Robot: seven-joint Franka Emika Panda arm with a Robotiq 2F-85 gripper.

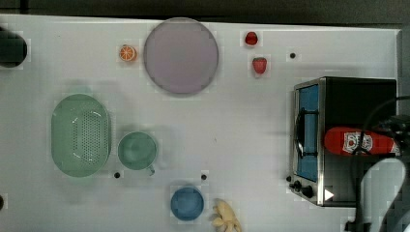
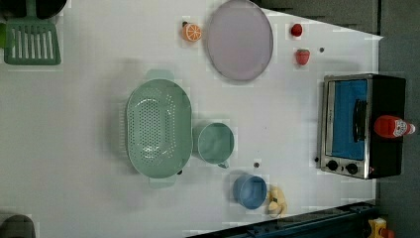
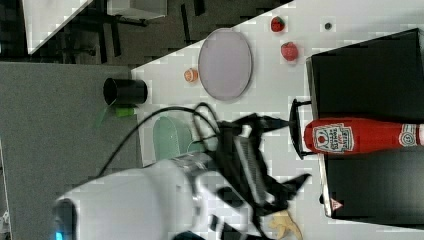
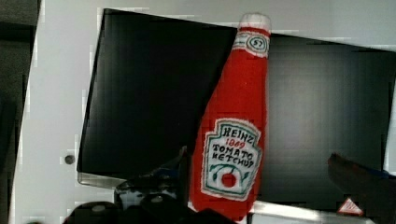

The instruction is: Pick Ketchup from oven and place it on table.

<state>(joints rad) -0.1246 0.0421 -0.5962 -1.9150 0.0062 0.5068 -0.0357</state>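
approach step: the ketchup [image 4: 233,140], lying on the oven [image 4: 140,93] top, is straddled by the wide-open, empty gripper [image 4: 261,179]; lowering and closing are called for next.

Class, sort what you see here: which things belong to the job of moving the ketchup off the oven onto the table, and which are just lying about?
Belong to the job:
Ketchup, lying on the oven's top
oven
table
gripper

Just lying about:
green colander
green cup
blue bowl
purple plate
orange half
two strawberries
banana
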